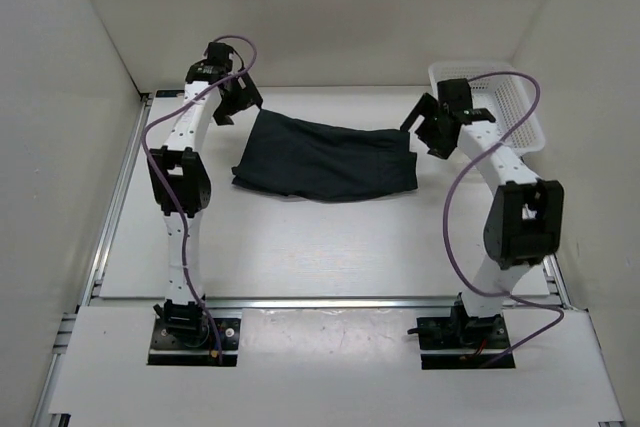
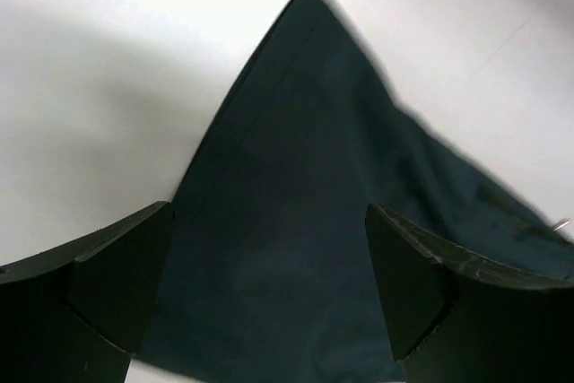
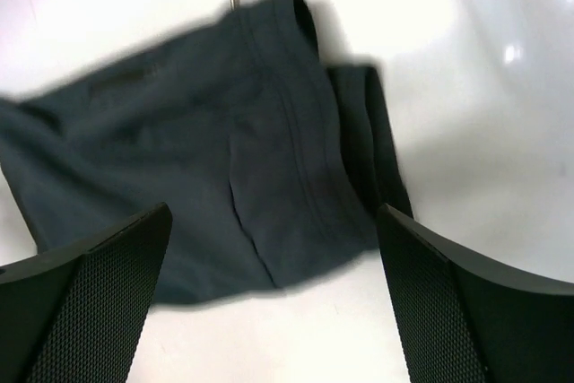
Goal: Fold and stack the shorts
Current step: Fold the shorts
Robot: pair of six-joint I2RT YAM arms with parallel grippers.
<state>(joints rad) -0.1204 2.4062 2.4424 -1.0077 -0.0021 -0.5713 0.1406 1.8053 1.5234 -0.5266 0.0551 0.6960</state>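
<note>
From the top camera I see the shorts (image 1: 325,159) lying flat on the white table (image 1: 330,247), in the upper middle of the frame, spread sideways between my two arms. The left gripper (image 1: 238,102) hangs over the upper left corner of the fabric, and the right gripper (image 1: 428,132) sits just beside its right edge. A white plastic basket (image 1: 527,107) stands in the upper right of the frame, behind the right arm. In the left wrist view both black fingers (image 2: 126,275) stand wide apart at the bottom corners, holding nothing, with a pointed corner of the dark cloth running up toward the top centre. In the right wrist view the jaws are likewise spread with nothing between them, and the seamed end of the shorts fills the upper left and centre.
</note>
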